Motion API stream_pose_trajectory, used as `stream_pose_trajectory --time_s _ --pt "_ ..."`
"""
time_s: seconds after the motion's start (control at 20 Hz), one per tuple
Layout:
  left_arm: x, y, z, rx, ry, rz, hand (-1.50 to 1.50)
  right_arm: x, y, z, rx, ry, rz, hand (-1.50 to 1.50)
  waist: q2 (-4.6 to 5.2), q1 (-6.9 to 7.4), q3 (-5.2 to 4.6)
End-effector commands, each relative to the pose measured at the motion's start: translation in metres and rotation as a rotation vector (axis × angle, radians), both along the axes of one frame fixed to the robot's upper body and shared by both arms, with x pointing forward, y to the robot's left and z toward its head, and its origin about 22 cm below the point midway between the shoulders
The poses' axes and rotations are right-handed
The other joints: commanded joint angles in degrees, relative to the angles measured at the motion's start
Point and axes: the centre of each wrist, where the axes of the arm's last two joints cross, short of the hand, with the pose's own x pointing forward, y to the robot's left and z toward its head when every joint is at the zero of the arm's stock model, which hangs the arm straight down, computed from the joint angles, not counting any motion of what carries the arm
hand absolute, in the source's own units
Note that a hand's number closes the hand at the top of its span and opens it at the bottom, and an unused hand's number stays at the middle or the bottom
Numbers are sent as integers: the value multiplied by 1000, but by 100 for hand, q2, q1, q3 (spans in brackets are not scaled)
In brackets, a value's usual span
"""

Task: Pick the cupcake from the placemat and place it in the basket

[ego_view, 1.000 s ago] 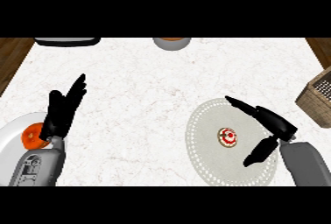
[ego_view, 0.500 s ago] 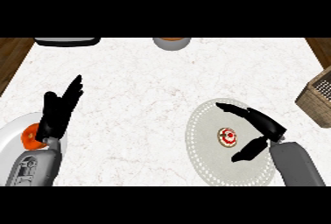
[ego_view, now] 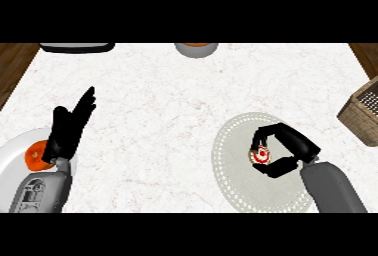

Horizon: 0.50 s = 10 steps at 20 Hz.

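Head view: one cupcake [ego_view: 260,155] sits on one round placemat [ego_view: 236,185], and one basket [ego_view: 362,115] stands at the right edge. The right hand [ego_view: 291,150], open above it half a second ago, now curls around it. The left hand [ego_view: 70,127] rests open at left.

A: What do the arms look like?
B: Two grey forearms. The left forearm [ego_view: 38,192] is a lighter, silvery grey with a panel of darker lines and small slots on its near side. The right forearm [ego_view: 334,190] is a plain, smooth, darker grey tube.
A: And the hands?
B: The left hand [ego_view: 68,131] is matt black all over, with long slim fingers. The right hand [ego_view: 291,150] is the same black, its fingers rounded and jointed, with a narrow dark wrist
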Motion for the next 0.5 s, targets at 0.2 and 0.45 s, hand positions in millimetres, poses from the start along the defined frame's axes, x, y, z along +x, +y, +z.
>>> stream_pose_trajectory --time_s 0.2,0.45 --pt "4 14 3 11 19 27 0 -2 -26 63 -633 -240 60 150 -78 -215 -34" --pt "-4 16 -4 -21 23 38 0 -36 -11 101 -799 -397 79 150 -77 -259 -13"
